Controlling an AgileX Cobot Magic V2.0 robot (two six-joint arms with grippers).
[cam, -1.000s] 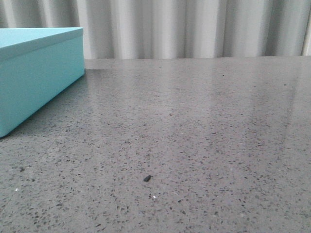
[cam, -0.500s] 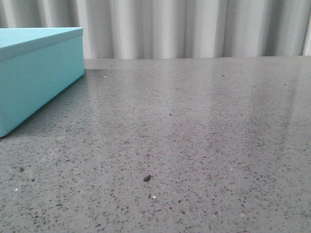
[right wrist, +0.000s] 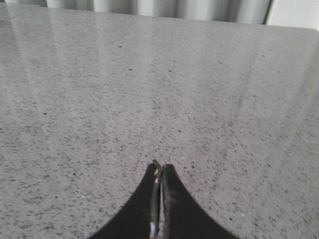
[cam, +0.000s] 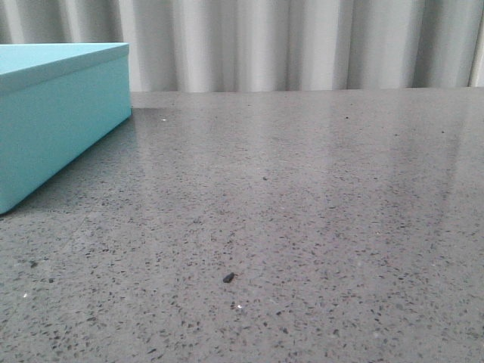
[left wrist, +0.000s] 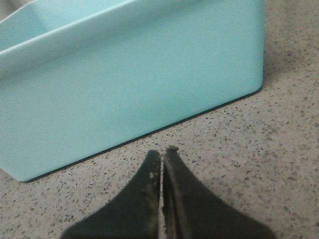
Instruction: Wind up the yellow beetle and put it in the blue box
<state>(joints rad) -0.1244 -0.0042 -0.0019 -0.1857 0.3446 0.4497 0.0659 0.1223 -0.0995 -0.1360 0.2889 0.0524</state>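
Two grippers pressed shut on nothing, the open blue box (cam: 60,113) at the table's left, and no yellow beetle in any view.

Starting at the left, the box stands on the speckled grey table (cam: 318,212) with its top open; the left wrist view shows its long side wall running across just ahead of the left gripper (left wrist: 160,158), whose fingers meet tip to tip above bare table, near the wall but apart from it. Rightward the front view shows only stone, with a small dark speck (cam: 228,277) near the middle. The right gripper (right wrist: 159,169), fingers likewise together, looks out over bare table toward the pleated curtain (right wrist: 164,9). By my reading the left arm is the nearer one to the box, while the car's direction from either tool cannot be told.
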